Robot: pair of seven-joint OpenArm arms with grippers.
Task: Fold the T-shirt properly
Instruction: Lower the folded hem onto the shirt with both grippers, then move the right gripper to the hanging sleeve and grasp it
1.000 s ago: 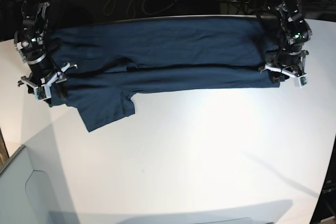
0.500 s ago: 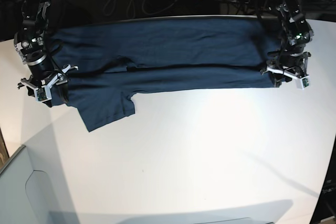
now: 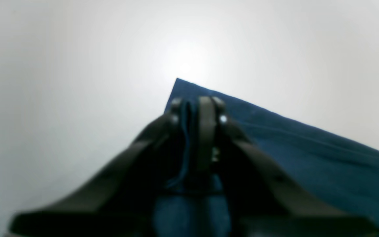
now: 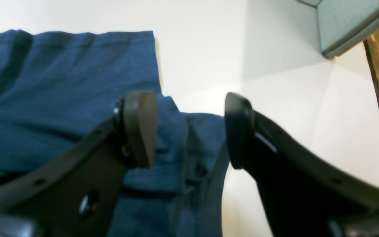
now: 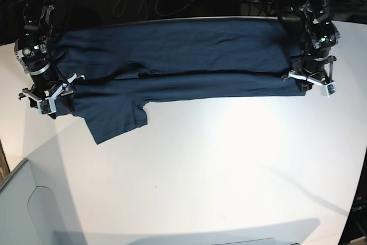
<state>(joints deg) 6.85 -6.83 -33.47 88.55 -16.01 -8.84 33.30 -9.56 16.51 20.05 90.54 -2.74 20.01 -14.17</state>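
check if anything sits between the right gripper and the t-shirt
Nothing visible does. The right gripper has its open jaws straddling the T-shirt edge directly, with only bare white table beside it.

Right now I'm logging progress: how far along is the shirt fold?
Done: the T-shirt lies lengthwise-folded on the table. In hand: the left gripper is pinched on its corner; the right gripper straddles the other end, jaws open. Left: one sleeve sticks out, and the crosswise folds.
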